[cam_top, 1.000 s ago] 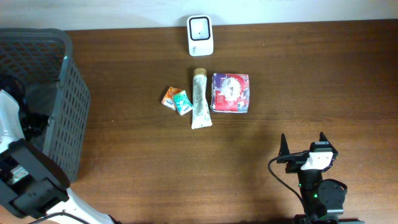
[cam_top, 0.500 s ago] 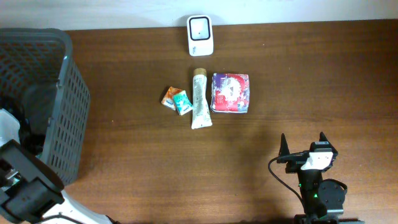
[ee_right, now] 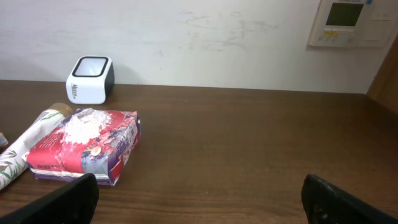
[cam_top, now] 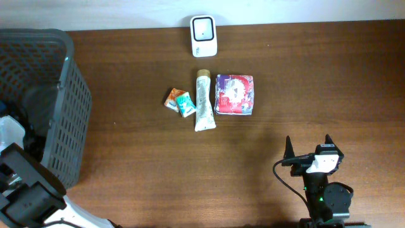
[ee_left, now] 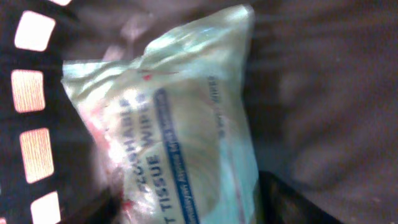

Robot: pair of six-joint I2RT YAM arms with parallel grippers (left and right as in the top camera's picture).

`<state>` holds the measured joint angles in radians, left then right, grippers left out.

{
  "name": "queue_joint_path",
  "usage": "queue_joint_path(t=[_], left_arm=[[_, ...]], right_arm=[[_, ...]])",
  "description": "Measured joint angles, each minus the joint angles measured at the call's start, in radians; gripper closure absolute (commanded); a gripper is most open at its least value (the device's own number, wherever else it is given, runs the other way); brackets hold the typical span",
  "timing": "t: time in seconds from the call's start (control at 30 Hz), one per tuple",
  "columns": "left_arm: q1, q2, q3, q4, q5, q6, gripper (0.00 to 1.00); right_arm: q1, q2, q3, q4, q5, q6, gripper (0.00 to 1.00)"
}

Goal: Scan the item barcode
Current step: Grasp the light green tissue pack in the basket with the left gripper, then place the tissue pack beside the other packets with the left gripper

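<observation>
The left gripper (ee_left: 189, 208) is down inside the basket (cam_top: 69, 114), close over a wipes pack (ee_left: 180, 130). The pack lies between its two dark fingers (ee_left: 286, 199) and stretches forward, away from the gripper. The perforated basket side is on the gripper's left in the wrist view. This view is blurred, and I cannot tell if the fingers press the pack or only stand around it.

The right gripper (ee_right: 199, 199) is released. Its fingers are spread wide with nothing between them, low over the table (ee_right: 261, 155). Ahead of it and to the left lies a red packet (ee_right: 87, 146), and a tube (ee_right: 28, 149) lies just beside the packet, on its far side from the gripper. Further ahead, behind these two, the scanner (ee_right: 90, 79) stands upright near the wall (ee_right: 217, 43). Two small sachets (cam_top: 179, 101) lie just beyond the tube, touching each other.
</observation>
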<state>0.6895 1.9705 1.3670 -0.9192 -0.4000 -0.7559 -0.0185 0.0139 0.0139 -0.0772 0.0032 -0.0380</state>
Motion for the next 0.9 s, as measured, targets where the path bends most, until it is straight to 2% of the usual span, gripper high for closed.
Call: queue_joint_path(t=[0.03,0.07,0.13,0.17,0.27,0.37,0.5,0.57,0.67,0.73,0.83,0.9], left_arm=[[0.000,-0.002,-0.004,0.011,0.000,-0.001,0.62],[0.000,-0.002,-0.004,0.012,0.000,-0.001,0.75],[0.000,0.001,0.010,-0.018,0.008,0.010,0.89],[0.000,0.003,0.034,-0.053,0.015,0.011,1.00],[0.000,0.000,0.210,-0.174,0.092,0.014,1.00],[0.000,-0.059,0.431,-0.263,0.265,0.014,1.00],[-0.004,-0.264,0.624,-0.251,0.560,0.014,1.00],[-0.032,-0.354,0.644,-0.243,0.629,0.013,1.00],[-0.225,-0.425,0.646,-0.234,0.684,0.037,1.00],[-0.435,-0.407,0.646,-0.191,0.694,0.139,1.00],[-0.744,-0.338,0.646,-0.164,0.567,0.293,1.00],[-0.848,-0.269,0.647,-0.165,0.485,0.319,0.99]], right_arm=[[0.000,0.000,0.000,0.000,0.000,0.000,0.01],[0.000,0.000,0.000,0.000,0.000,0.000,0.01],[0.000,0.000,0.000,0.000,0.000,0.000,0.01],[0.000,0.000,0.000,0.000,0.000,0.000,0.01],[0.000,0.000,0.000,0.000,0.000,0.000,0.01],[0.000,0.000,0.000,0.000,0.000,0.000,0.01],[0.000,0.000,0.000,0.000,0.000,0.000,0.01],[0.000,0.000,0.000,0.000,0.000,0.000,0.01],[0.000,0.000,0.000,0.000,0.000,0.000,0.01],[0.000,0.000,0.000,0.000,0.000,0.000,0.01],[0.000,0.000,0.000,0.000,0.000,0.000,0.01],[0.000,0.000,0.000,0.000,0.000,0.000,0.01]])
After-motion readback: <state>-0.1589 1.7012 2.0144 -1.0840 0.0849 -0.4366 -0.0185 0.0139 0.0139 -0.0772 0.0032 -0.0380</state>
